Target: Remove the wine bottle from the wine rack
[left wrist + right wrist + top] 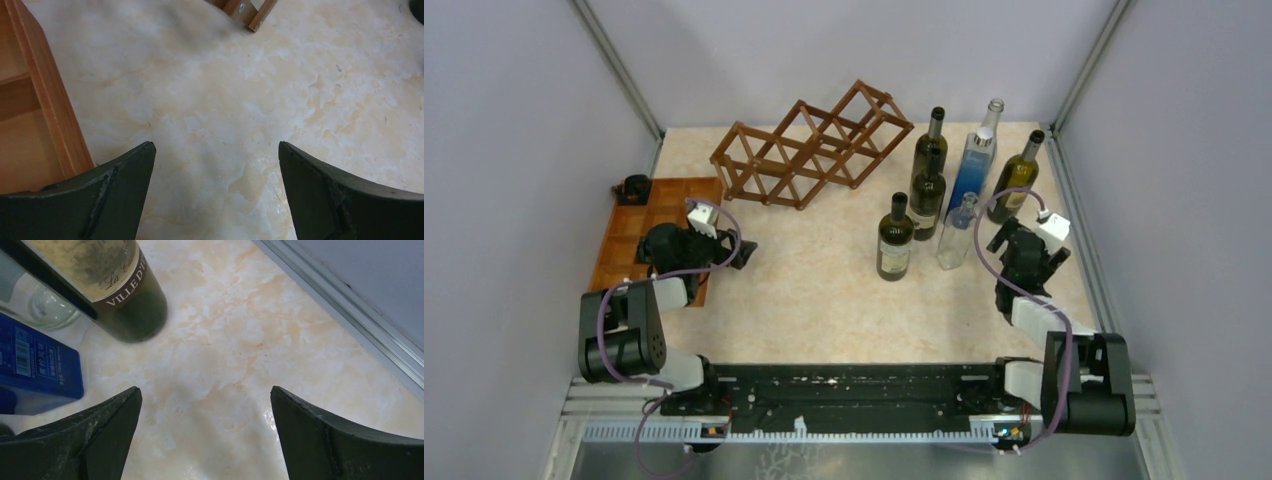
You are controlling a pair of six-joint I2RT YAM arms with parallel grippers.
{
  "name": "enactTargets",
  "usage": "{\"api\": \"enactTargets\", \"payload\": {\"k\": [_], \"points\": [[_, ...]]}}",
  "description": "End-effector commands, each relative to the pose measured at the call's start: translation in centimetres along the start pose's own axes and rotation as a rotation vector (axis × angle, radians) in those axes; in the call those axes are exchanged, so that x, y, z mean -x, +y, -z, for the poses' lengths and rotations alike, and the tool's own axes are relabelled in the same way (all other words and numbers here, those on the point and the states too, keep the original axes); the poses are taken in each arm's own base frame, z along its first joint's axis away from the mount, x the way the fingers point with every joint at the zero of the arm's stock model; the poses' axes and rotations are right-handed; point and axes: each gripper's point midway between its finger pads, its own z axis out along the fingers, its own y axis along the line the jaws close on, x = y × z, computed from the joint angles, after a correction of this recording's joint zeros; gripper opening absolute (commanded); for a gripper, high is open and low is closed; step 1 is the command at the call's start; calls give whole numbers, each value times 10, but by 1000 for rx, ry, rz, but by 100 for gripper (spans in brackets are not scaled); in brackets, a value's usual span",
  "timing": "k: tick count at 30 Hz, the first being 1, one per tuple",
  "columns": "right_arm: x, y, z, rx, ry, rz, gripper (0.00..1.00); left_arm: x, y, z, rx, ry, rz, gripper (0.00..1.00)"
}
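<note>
The wine rack (809, 150), a reddish-brown lattice of diamond cells, lies at the back middle of the table, and I see no bottle in its cells. One of its corners shows in the left wrist view (247, 10). Several wine bottles stand upright to its right, among them a dark green one (894, 240) and an olive one (1014, 180) (125, 295). My left gripper (744, 252) (216, 150) is open and empty over bare table beside the tray. My right gripper (1007, 240) (206, 392) is open and empty, just in front of the olive bottle.
A flat orange-brown compartment tray (639, 235) (45, 95) lies at the left, with a small black object (632, 188) at its far corner. A blue bottle (974, 165) (35, 360) and a clear bottle (956, 235) stand among the wine bottles. A metal rail (350, 325) runs along the right wall.
</note>
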Motion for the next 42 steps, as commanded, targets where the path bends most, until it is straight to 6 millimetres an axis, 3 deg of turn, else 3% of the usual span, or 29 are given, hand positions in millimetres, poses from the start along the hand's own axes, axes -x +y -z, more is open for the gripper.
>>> {"api": "enactTargets", "payload": {"k": [1,11,16,21,24,25,29,31,35,42], "points": [[25,19,-6,97,-132,-18,99,26,9,-3,31,-112,-34,99],[26,50,-14,208,-192,80,99,37,19,-5,95,-188,-27,99],[19,71,-10,257,-229,167,99,37,15,-6,96,-245,-53,99],[16,72,-6,263,-241,171,99,35,11,-6,124,-246,-92,99],[8,65,7,307,-299,164,99,35,9,-3,145,-262,-105,99],[19,63,13,296,-361,138,99,36,8,-2,152,-268,-110,99],[14,65,7,280,-325,153,99,27,3,-3,172,-266,-153,99],[13,66,3,273,-304,149,99,33,4,-4,185,-319,-160,99],[14,66,2,275,-301,143,99,24,6,-11,185,-232,-138,99],[15,66,2,277,-307,145,99,27,6,-10,186,-251,-151,99]]}}
